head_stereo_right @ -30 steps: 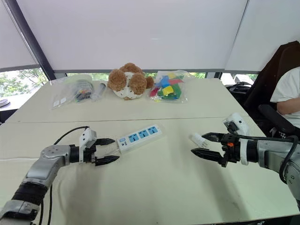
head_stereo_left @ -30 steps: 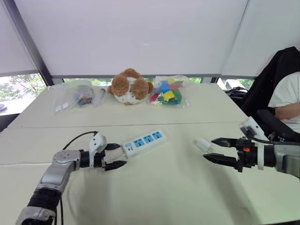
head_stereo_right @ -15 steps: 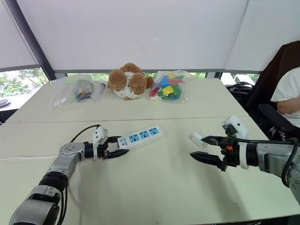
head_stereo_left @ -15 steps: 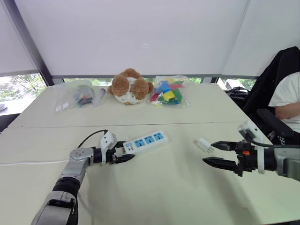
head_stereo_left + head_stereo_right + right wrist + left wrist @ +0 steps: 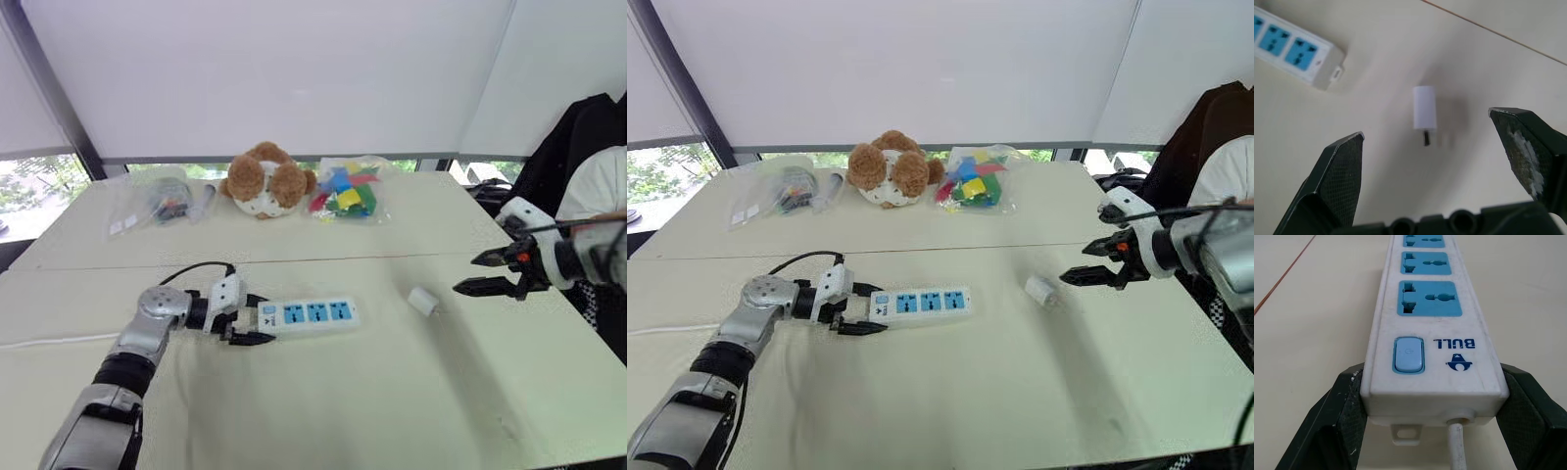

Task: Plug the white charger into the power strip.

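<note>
Table [image 5: 323,411]: power strip [image 5: 309,314] is lying centre-left, with the white charger [image 5: 422,300] apart on its right.
Left gripper [image 5: 257,320]: fingers [image 5: 1337,411] are clamping the strip's cord end (good anchor).
Right gripper [image 5: 464,275]: is hanging spread near the charger; it should be gripping the body, prongs free.

power strip [image 5: 312,314] left on table [image 5: 343,411], charger [image 5: 422,300] right, plush toy [image 5: 263,180] behind.

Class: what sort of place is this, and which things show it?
Probably an office or lab room: pale tables by windows with white roller blinds, a plush toy and bagged coloured blocks laid out.
</note>
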